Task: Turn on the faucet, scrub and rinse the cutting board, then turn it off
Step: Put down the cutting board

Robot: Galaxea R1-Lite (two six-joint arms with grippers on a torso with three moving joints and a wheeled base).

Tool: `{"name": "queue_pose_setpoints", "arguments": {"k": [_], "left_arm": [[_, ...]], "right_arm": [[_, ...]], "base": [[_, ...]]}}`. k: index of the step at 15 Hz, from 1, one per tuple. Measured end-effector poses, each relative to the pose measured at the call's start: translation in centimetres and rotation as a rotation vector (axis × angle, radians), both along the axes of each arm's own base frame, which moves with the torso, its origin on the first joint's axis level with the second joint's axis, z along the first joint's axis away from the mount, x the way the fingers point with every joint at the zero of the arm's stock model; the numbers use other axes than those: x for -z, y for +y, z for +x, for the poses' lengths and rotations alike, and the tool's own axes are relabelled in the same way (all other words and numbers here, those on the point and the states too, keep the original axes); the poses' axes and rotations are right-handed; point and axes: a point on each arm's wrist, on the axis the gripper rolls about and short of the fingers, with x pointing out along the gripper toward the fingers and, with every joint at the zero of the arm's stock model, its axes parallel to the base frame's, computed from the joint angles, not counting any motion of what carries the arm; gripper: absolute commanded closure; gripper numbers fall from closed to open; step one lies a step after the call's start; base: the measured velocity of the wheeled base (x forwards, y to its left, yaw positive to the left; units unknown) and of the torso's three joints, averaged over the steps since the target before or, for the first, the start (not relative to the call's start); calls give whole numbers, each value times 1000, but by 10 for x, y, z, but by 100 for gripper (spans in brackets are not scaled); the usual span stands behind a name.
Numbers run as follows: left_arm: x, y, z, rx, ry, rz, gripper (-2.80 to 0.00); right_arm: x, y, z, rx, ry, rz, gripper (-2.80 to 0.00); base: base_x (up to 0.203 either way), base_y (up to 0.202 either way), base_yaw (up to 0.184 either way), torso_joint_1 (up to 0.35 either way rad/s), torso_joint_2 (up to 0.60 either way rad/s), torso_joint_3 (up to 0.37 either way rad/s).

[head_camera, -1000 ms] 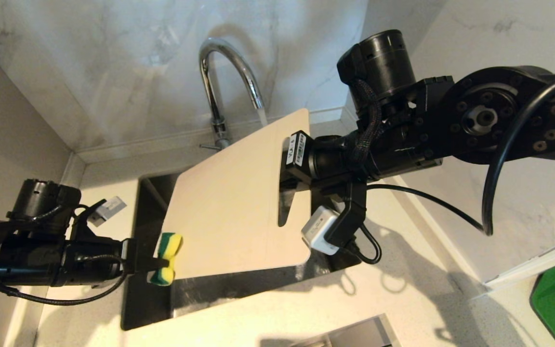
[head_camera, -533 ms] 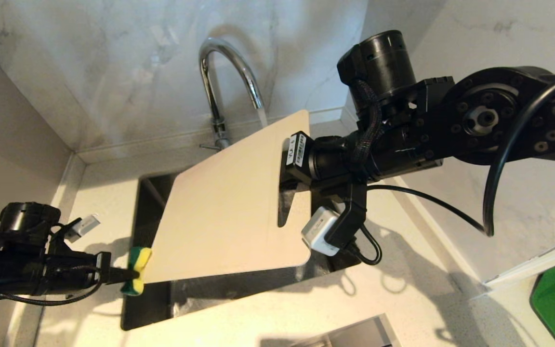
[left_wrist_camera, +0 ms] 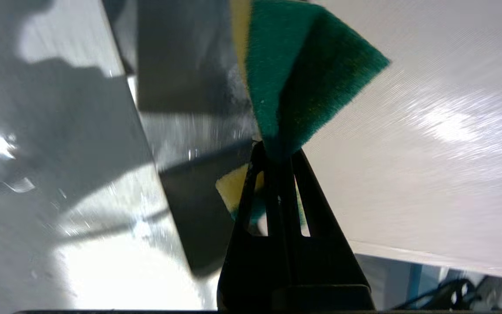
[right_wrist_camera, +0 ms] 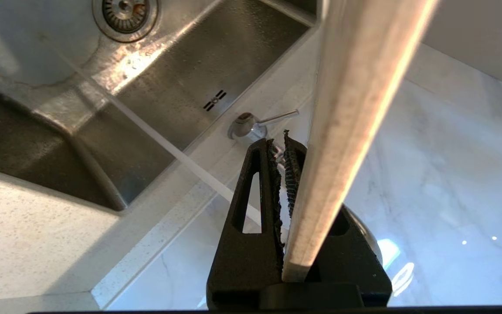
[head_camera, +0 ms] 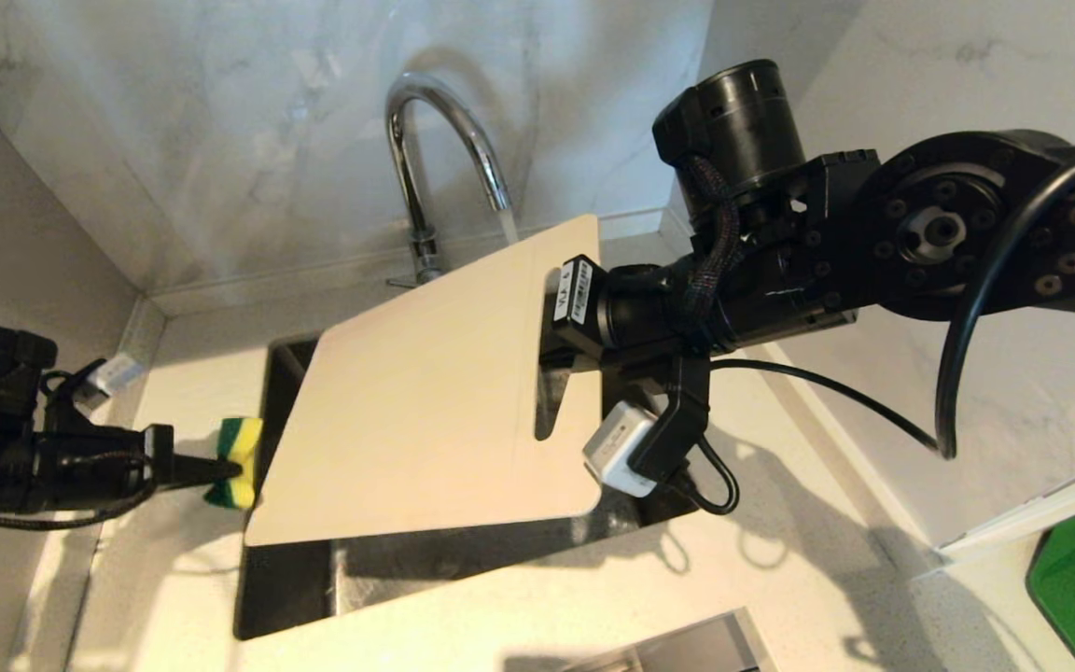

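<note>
Head view: left gripper (head_camera: pixel 190 469) clamps sponge (head_camera: pixel 235 463) beside cutting board (head_camera: pixel 425 401) pinched by right gripper (head_camera: pixel 551 364); press flat, stroke evenly.

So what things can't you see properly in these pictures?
- Head view: the cutting board hides most of the sink, including where the water lands.
- Left wrist view: the sponge is cut off by the picture's edge.
- Right wrist view: the board's faces; it shows edge-on.
</note>
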Motion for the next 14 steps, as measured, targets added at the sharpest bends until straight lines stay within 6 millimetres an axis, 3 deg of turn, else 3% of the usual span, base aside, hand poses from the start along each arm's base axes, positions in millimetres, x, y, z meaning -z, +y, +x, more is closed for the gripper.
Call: {"name": "queue_pose_setpoints", "arguments": {"k": [4,6,10,14], "left_arm": [[-71,13,10,-43,-120,7,0],[-96,12,7,-53,-133,-9,0],[-127,-37,-19,78,-132,-80,0],[-145,-101,-64,301,-81,-177,0]], "right_arm": [[-1,-1,-1,-1,-1,1,0],[0,-1,-1,1,-1,0,0],[0,0,0,2,1,-2,0],[1,1,1,5,5,1,0]], "base": [[0,0,0,0,0,0],[0,0,0,0,0,0],[0,0,0,0,0,0],[0,0,0,0,0,0]]}}
